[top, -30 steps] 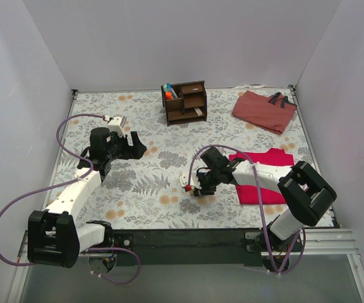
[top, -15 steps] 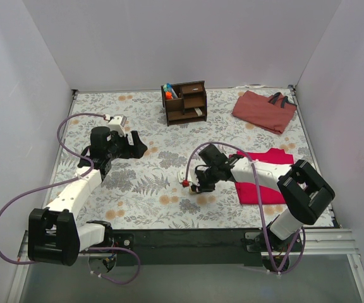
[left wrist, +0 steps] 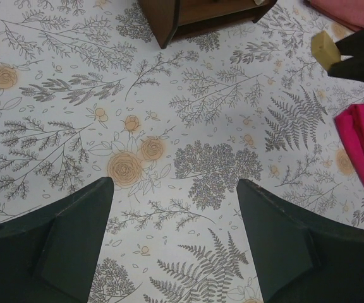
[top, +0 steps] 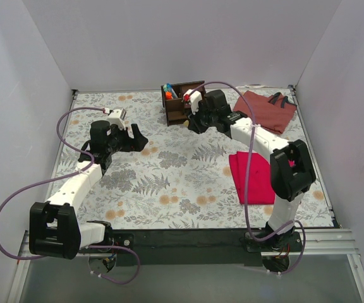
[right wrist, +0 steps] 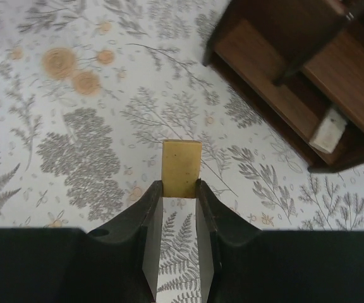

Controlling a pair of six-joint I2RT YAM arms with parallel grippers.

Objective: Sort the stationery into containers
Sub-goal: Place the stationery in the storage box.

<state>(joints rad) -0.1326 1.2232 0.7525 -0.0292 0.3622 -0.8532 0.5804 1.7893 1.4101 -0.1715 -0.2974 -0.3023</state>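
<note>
Two arms: held over the floral table (top: 169, 170).
Left gripper (left wrist: 172, 184): jaws stood wide apart, nothing between them.
Organiser (right wrist: 258, 50): upright near the far edge, coloured pens (top: 168, 90) in its left compartment.
Right gripper (right wrist: 179, 186): jaws clamped on a tan eraser (right wrist: 182, 167), just before the organiser's front.
Red cloth (top: 253, 177): lay flat, right side.

Plain pale lilac walls (top: 169, 38) close in my table (top: 169, 180) on three sides; its top shows grey ferns and orange roses.

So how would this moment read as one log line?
right gripper: shut on eraser, near organiser | left gripper: open, empty
</note>
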